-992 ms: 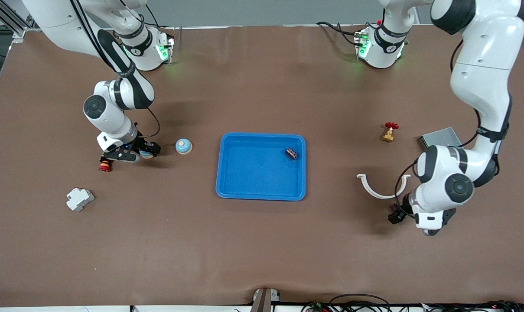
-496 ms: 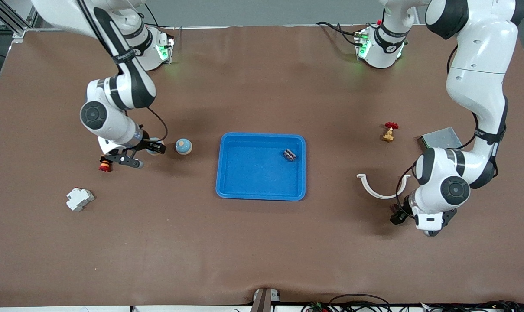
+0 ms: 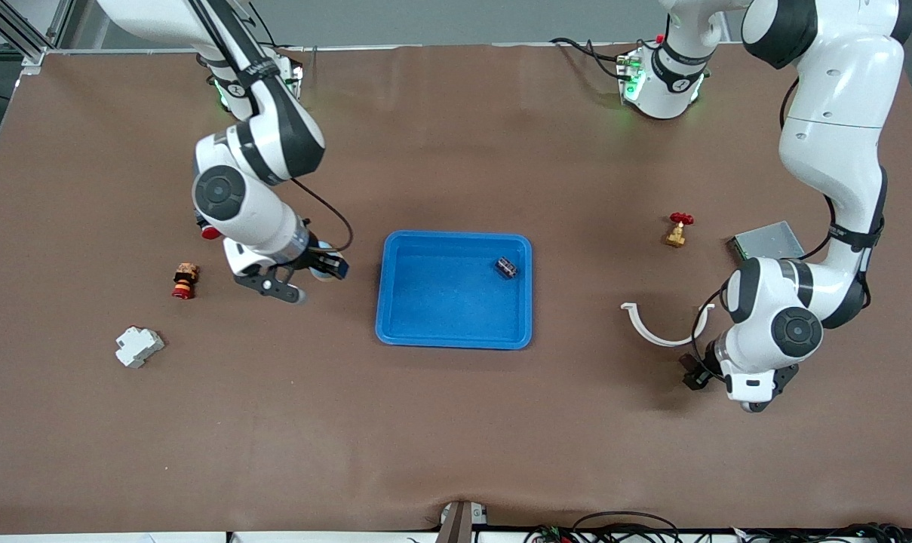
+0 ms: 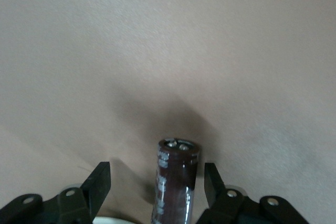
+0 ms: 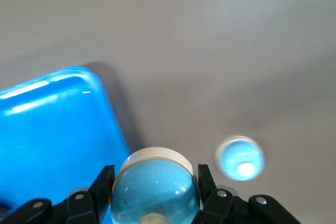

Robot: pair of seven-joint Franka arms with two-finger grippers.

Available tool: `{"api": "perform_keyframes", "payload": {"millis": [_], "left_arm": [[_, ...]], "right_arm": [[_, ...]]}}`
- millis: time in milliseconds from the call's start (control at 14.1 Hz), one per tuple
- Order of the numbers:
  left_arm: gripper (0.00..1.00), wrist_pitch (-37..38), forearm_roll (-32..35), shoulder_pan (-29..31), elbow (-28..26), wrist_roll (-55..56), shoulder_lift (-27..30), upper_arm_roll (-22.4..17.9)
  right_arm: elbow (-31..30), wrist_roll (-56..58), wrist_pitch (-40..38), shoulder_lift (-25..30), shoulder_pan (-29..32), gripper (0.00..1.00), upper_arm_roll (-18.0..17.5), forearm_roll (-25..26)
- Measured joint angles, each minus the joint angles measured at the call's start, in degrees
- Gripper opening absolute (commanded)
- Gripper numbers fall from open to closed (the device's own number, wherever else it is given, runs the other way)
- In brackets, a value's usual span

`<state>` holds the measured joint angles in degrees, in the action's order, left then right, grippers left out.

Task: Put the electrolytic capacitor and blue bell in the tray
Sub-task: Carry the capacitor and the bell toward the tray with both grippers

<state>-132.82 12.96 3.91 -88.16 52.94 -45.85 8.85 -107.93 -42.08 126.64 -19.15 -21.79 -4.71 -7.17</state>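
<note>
My right gripper (image 3: pixel 326 267) is shut on a blue bell (image 5: pixel 155 187) and holds it well above the table beside the tray's edge at the right arm's end. A second blue bell (image 5: pixel 240 158) sits on the table next to it. The bright blue tray (image 3: pixel 456 341) lies mid-table and also shows in the right wrist view (image 5: pixel 47 140). A dark capacitor (image 3: pixel 508 266) lies in it. My left gripper (image 3: pixel 693 375) is low over the table at the left arm's end. It is open, with another dark brown capacitor (image 4: pixel 177 182) between its fingers (image 4: pixel 102 179), not gripped.
A white curved clip (image 3: pixel 663 326), a brass valve with a red handle (image 3: pixel 677 230) and a small grey metal box (image 3: pixel 765 240) lie at the left arm's end. A red-and-brown stacked piece (image 3: pixel 184 280) and a white block (image 3: pixel 139 346) lie at the right arm's end.
My right gripper has carried the blue bell from beside the red-and-brown piece toward the tray, over the bell on the table. The left arm has barely moved.
</note>
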Motion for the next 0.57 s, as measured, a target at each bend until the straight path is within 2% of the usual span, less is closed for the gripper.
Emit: {"api": "perform_keyframes", "payload": {"millis": [142, 425, 567], "left_arm": [[0.80, 0.0, 0.0, -0.3, 0.1, 0.3, 0.0, 0.0], [0.28, 0.0, 0.0, -0.2, 0.1, 1.3, 0.0, 0.0], [0.13, 0.0, 0.0, -0.1, 0.1, 1.3, 0.0, -0.1]], "right_arm": [[7.4, -3.3, -0.2, -6.2, -3.6, 0.00, 0.0, -0.1], [16.3, -7.6, -0.1, -15.9, -9.8, 0.00, 0.1, -0.1], [18.0, -8.3, -0.2, -18.6, -11.5, 0.00, 0.2, 0.0]]}}
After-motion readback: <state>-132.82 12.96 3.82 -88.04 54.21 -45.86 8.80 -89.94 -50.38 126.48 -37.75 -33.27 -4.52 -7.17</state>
